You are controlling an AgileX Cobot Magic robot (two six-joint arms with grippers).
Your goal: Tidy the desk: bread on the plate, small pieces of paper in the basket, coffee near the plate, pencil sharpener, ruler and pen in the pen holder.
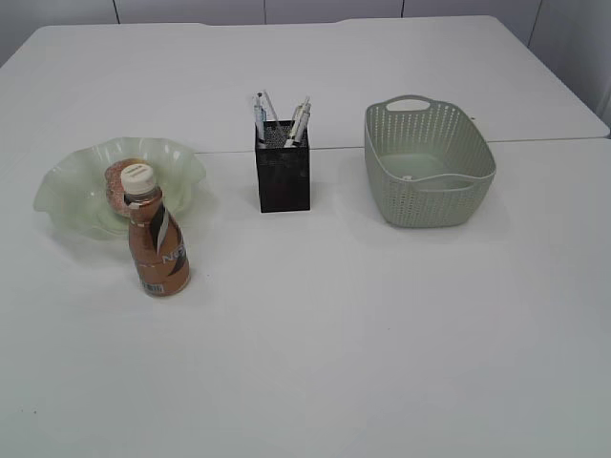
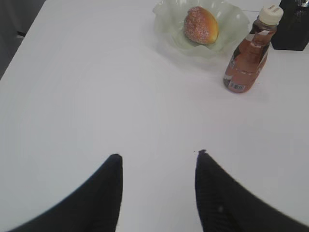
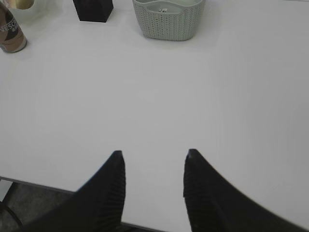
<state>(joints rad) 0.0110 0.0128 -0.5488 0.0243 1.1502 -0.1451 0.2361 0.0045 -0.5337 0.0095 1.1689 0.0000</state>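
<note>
Looking done or nearly so. Bread point(image 2: 201, 24) sits in the green plate point(image 1: 67, 196); coffee bottle point(image 1: 158, 243) stands upright just in front of the plate, close beside it. Black pen holder point(image 1: 284, 178) has pens point(image 1: 300, 122) and other stick-like items poking out the top; can't tell if the ruler and the sharpener are inside. Basket point(image 1: 430, 181) sits right of the holder, with a small pale scrap point(image 3: 162, 9) on its floor, likely the paper. No loose items on the table point(image 1: 382, 334) in any view. Left gripper point(image 2: 157, 159) hangs spread over bare table, holding nothing. Right gripper point(image 3: 153, 157) is also spread and empty, near the table's front edge. Judgement: nothing visibly left to move.
</note>
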